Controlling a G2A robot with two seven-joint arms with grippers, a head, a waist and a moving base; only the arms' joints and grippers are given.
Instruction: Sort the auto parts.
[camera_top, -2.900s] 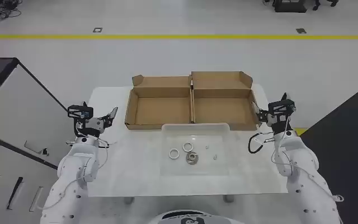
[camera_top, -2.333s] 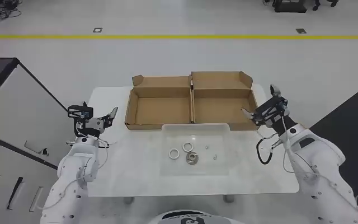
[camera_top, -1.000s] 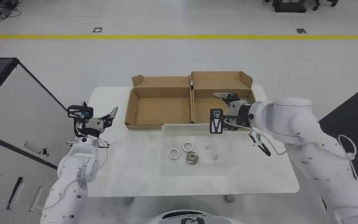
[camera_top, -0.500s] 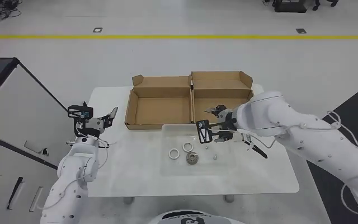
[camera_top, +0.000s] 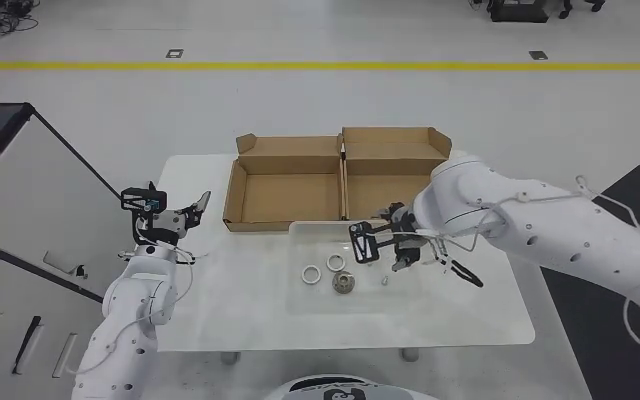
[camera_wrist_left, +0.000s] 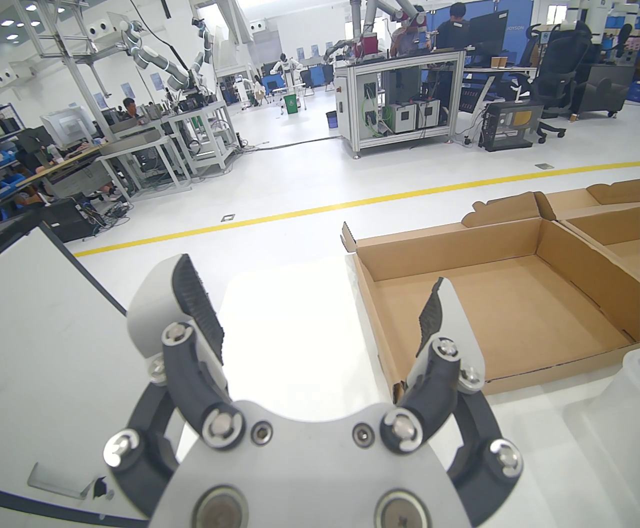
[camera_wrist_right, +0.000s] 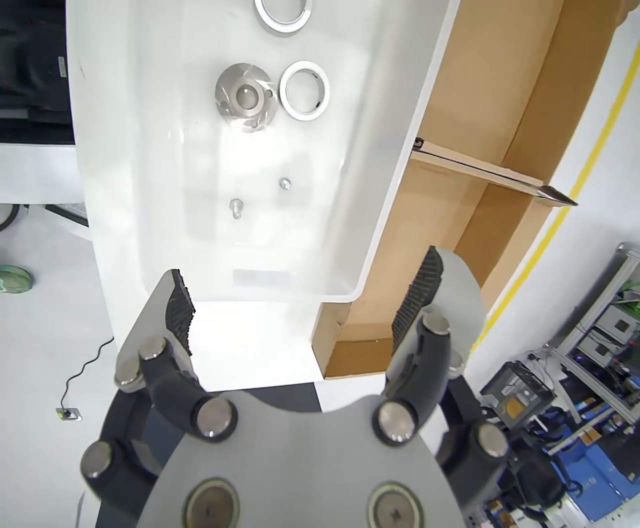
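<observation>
In the white tray (camera_wrist_right: 150, 210) lie the parts. The right gripper (camera_wrist_right: 305, 282), jaws wide and empty, hangs above the tray's right end, much nearer than the left gripper (camera_wrist_left: 315, 295). Ahead of it: flanged hub (camera_wrist_right: 245, 104) farthest, small bolts (camera_wrist_right: 236, 207) closest.

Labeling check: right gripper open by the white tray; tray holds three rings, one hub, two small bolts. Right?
No: the white tray holds two rings, not three, one ring beside the hub and another ring farther off, per the right wrist view. The rest holds: right gripper open by the tray, one hub, two small bolts.
</observation>
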